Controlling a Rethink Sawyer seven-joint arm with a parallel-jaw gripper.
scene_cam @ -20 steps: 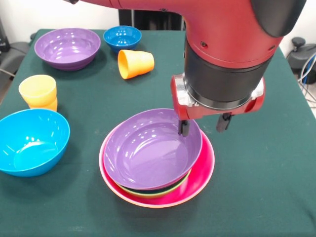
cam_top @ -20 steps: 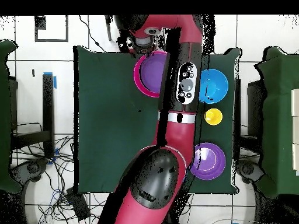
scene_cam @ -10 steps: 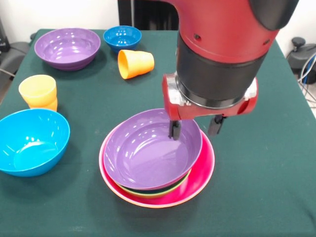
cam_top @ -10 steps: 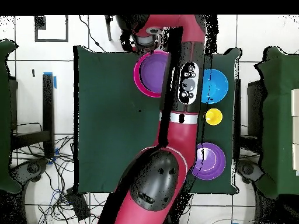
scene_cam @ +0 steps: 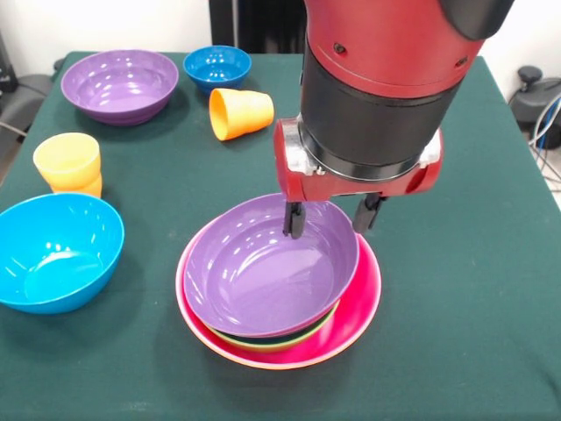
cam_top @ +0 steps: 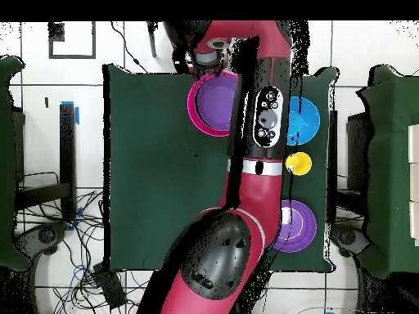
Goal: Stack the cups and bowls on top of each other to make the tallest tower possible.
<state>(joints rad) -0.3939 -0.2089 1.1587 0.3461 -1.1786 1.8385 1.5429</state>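
From the front, my gripper had drifted toward the picture's left and a little up over the last second, fingers apart and holding nothing, one tip over the far rim of the top purple bowl. That bowl sat nested in the tower, pink outermost. I judged it released, so the next piece was due. Loose ones waited: blue bowl, stacked yellow cups, tipped orange cup, second purple bowl, dark bowl.

From overhead, my arm had swung slightly, covering more of the blue bowl; the tower lay unmoved.
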